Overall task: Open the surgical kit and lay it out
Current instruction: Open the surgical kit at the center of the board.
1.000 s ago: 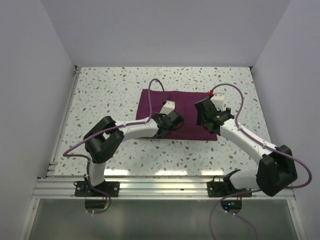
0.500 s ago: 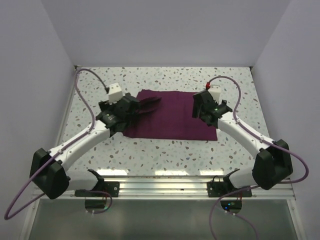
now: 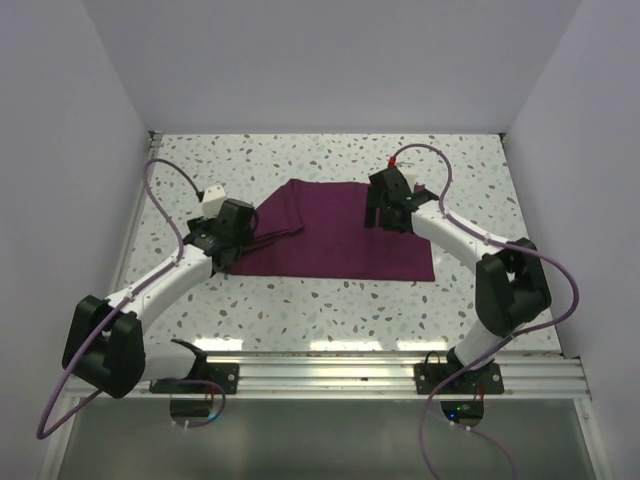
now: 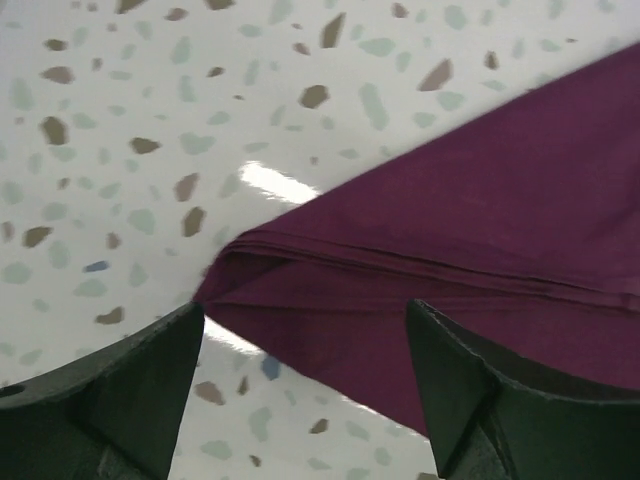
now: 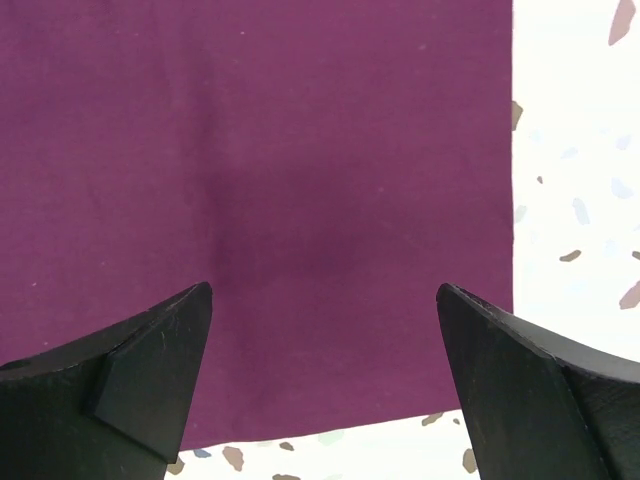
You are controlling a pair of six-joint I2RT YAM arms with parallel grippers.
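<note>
The surgical kit shows only as its dark purple cloth wrap (image 3: 340, 240), lying flat on the speckled table. My left gripper (image 3: 248, 232) stands open over the wrap's left corner, where several folded layers (image 4: 300, 275) end in a point between its fingers (image 4: 135, 385). It holds nothing. My right gripper (image 3: 384, 212) hovers open above the wrap's far right part. In the right wrist view, smooth cloth (image 5: 300, 150) fills the space between the wide-apart jaws of that gripper (image 5: 325, 292), with the cloth's edges to the right and below.
White walls close in the speckled table (image 3: 200, 165) on the left, back and right. An aluminium rail (image 3: 320, 375) with both arm bases runs along the near edge. Purple cables (image 3: 160, 195) loop above each arm.
My left gripper swung from the wrap's middle to its left side, drawing a flap leftwards, then opened and let it go. My right gripper moved up toward the wrap's far edge, staying open.
</note>
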